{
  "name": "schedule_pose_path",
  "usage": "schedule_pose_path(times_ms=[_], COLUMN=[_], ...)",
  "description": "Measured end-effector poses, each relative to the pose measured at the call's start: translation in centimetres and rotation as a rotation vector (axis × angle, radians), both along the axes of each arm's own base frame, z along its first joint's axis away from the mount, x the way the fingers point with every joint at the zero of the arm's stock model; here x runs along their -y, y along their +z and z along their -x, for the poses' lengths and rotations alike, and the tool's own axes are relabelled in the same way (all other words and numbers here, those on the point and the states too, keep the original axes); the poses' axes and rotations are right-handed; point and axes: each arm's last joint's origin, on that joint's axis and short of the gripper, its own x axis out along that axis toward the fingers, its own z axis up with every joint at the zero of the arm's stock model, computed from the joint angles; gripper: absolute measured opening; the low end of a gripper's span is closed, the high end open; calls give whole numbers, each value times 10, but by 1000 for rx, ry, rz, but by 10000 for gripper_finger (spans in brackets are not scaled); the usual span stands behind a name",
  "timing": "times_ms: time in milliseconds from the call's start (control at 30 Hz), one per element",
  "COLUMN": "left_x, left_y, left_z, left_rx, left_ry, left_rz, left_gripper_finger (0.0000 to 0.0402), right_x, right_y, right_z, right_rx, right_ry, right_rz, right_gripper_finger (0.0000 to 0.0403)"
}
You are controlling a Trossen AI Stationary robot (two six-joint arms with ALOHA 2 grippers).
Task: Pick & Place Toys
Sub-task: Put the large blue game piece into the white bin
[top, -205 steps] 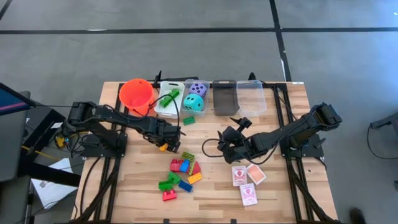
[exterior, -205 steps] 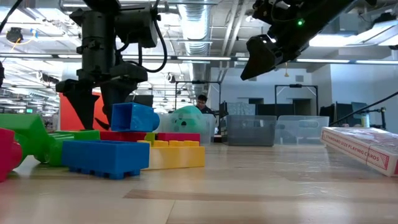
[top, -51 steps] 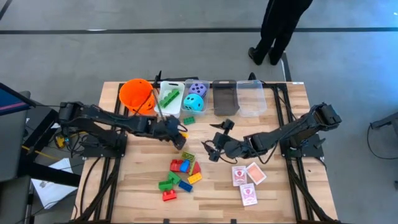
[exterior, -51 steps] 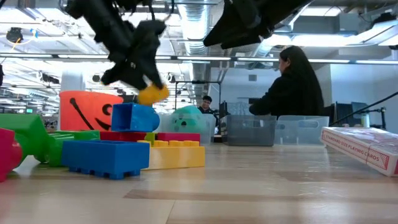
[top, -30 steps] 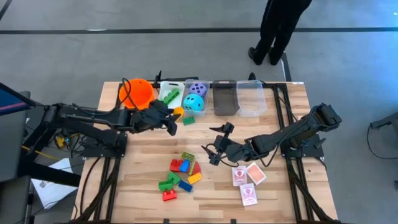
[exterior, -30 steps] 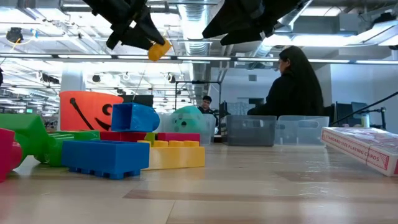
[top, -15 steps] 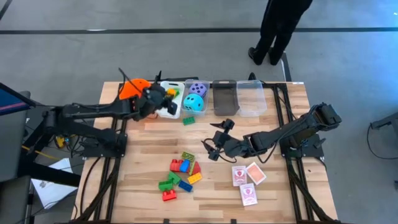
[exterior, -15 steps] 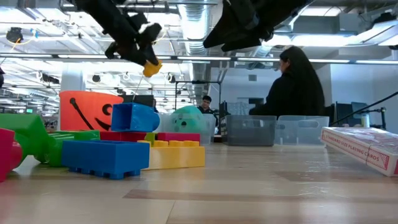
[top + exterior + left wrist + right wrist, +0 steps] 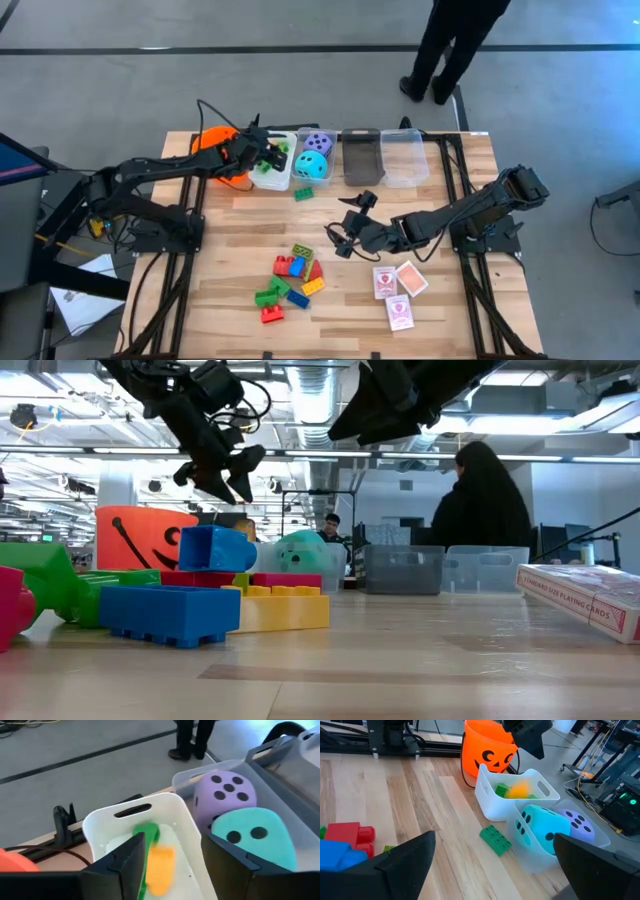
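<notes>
Wooden table (image 9: pixel 230 270) | yellow brick (image 9: pixel 160 870) blurred in white bin (image 9: pixel 185 815) | left fingers (image 9: pixel 125 865) apart | right fingers (image 9: pixel 400 860) apart

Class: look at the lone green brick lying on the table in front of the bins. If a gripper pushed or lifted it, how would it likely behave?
The green brick looks like moulded hard plastic, so it would probably stay stiff. It lies flat on the wooden table, so a push would likely slide it, not roll it. It is small, so probably light; its smooth sides might slip.

Pale wooden table (image 9: pixel 230 280), orange bucket (image 9: pixel 214 140) and four bins (image 9: pixel 385 160) along its back, loose bricks (image 9: pixel 290 282) in the middle, three cards (image 9: pixel 398 290) near the right
</notes>
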Motion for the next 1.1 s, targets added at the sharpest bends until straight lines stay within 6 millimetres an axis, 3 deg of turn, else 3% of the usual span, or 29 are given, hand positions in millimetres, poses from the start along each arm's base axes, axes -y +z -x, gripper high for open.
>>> schedule_pose_path(times_ms=[233,400,533,833,933,1100], left_x=[2,17,48,136,163,197], left_y=[1,4,6,6,7,7], left_z=[-4,-16,-29,-43,-42,-37], left_rx=[33,105,129,98,117,136], left_ry=[-106,-499,-799,-1132,-1182,-1100], left_rz=[34,131,177,194,231,262], left_gripper_finger=[216,226,221,195,194,202], right_x=[0,0,0,2,4,7], right_y=[0,-1,-2,-3,-3,-3], right_z=[0,0,1,2,1,0], right_rx=[-1,-9,-21,-43,-43,-44], right_ry=[0,0,0,-2,-10,-17], right_rz=[0,3,7,14,13,11], right_gripper_finger=[397,397,397,397,397,397])
